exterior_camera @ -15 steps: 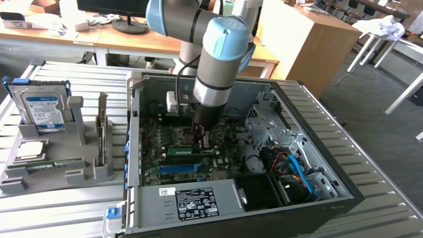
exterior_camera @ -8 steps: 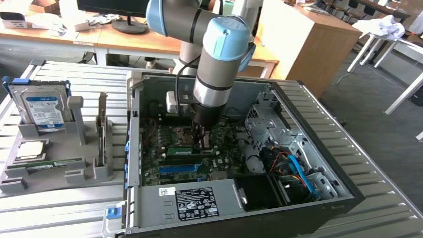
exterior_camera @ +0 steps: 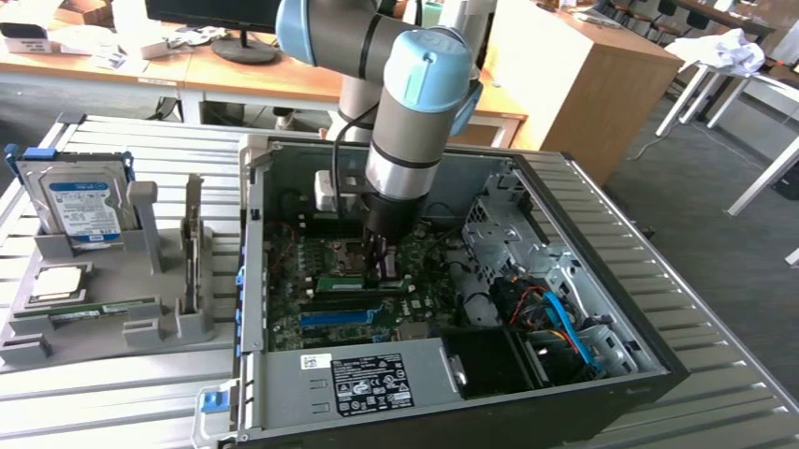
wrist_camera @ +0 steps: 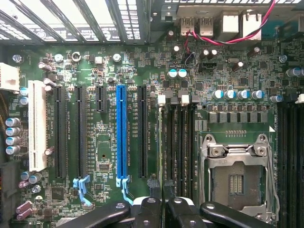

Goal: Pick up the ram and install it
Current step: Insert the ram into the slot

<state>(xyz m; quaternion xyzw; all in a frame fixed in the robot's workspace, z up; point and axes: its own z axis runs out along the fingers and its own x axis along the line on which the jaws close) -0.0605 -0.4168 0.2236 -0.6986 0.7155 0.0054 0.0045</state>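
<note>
ram point(wrist_camera: 159, 186) – long thin green circuit-board stick – looks to sit edge-on in the black two-finger claw point(wrist_camera: 160, 205), a dark sliver between the pads; the claw is nearly closed, with only a thin gap that fits a grip on the stick. In the exterior view the claw point(exterior_camera: 381, 251) hangs low inside the open black computer case point(exterior_camera: 649, 374), right over the green motherboard point(wrist_camera: 102, 142), near the row of long black memory slots point(wrist_camera: 176, 142) that lie between the blue expansion slot point(wrist_camera: 121, 133) and the silver open processor socket point(wrist_camera: 235, 178)

A second, similar green stick point(exterior_camera: 107, 309) lies on the grey plastic holder point(exterior_camera: 175, 327) at the exterior view's left, well apart from the case, near the blue-labelled silver hard drive point(exterior_camera: 81, 206)

To do this step well: keep the stick upright and parallel to one slot, centre it over the slot's length, and check the white end clips point(wrist_camera: 161, 99) stand open. Push straight down with even force at both ends; any tilt probably jams an edge. Stay off the socket frame and the small round capacitors point(wrist_camera: 237, 94) beside the slots
</note>
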